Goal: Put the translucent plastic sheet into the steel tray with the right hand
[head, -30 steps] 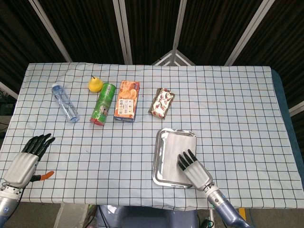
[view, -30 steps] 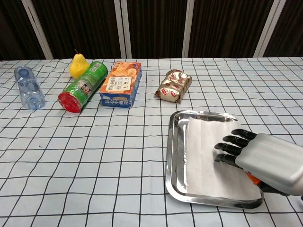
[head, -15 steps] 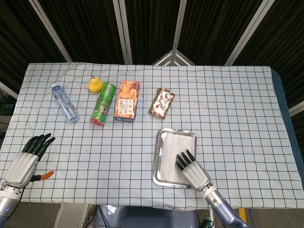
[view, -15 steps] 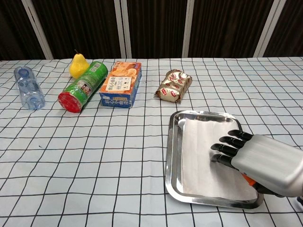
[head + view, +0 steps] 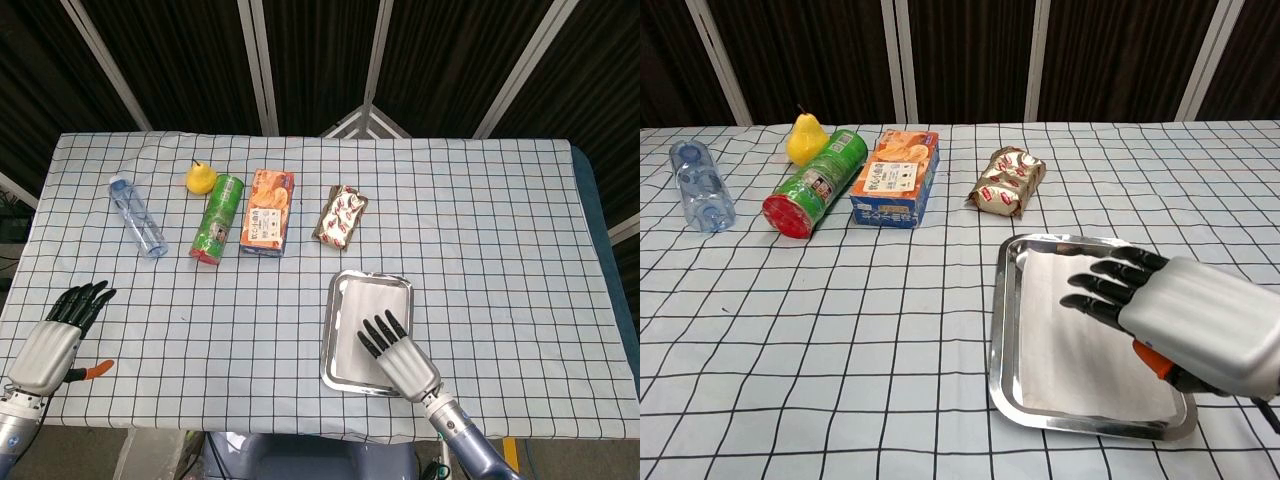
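Note:
The translucent plastic sheet [image 5: 365,303] [image 5: 1060,345] lies flat inside the steel tray [image 5: 331,335] [image 5: 1000,330] near the table's front edge. My right hand [image 5: 398,357] [image 5: 1185,318] is over the tray's near right part with its fingers spread and pointing left across the sheet. It holds nothing and appears slightly raised off the sheet. It hides the tray's near right corner. My left hand [image 5: 55,335] is held above the table's front left corner with fingers extended and empty, seen only in the head view.
Along the back stand a water bottle [image 5: 700,185], a yellow pear [image 5: 806,140], a green can on its side [image 5: 818,183], an orange biscuit box [image 5: 896,178] and a foil snack pack [image 5: 1008,181]. The checked cloth [image 5: 840,330] covers the table.
My right hand has shifted left over the tray and risen a little, its fingers spreading. The sheet has slid slightly left inside the tray. The left hand has not moved.

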Available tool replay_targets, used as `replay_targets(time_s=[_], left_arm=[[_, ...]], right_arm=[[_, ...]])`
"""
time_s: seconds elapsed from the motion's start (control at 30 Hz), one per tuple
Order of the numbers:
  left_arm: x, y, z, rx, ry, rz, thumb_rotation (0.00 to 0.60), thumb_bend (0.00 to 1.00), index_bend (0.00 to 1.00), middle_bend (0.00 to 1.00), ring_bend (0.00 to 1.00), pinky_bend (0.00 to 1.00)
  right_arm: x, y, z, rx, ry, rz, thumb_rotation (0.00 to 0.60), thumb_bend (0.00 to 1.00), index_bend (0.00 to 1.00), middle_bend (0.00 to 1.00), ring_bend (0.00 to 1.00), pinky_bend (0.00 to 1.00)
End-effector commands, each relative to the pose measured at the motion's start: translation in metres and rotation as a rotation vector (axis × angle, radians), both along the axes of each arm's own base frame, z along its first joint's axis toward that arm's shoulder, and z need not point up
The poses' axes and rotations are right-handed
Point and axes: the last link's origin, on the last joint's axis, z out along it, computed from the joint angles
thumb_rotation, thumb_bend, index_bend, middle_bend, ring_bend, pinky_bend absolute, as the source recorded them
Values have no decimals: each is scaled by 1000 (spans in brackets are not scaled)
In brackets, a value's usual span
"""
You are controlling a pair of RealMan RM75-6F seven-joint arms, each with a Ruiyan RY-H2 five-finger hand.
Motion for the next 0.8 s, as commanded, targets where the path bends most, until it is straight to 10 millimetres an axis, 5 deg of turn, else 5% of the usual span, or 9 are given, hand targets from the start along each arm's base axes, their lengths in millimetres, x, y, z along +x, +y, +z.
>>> replay_targets(time_s=[0.03, 0.37, 0.57, 0.8], left_arm=[[0, 0, 0, 2, 0, -1, 600, 6, 0, 0, 0, 0], [0, 0, 0, 4, -1, 5, 600, 6, 0, 0, 0, 0], [0, 0, 1, 6, 4, 2, 600, 6, 0, 0, 0, 0], [0, -1, 1, 11, 9, -2, 600, 6, 0, 0, 0, 0]], right_arm=[[15, -5, 18, -70, -82, 37, 600, 682, 0, 19, 0, 0], [18, -7, 68, -204, -161, 39, 600, 647, 0, 19, 0, 0], [-31, 6, 122, -332, -162, -78, 600, 545, 0, 3, 0, 0], [-106, 46, 175, -456, -211, -255, 600, 395, 0, 0, 0, 0]])
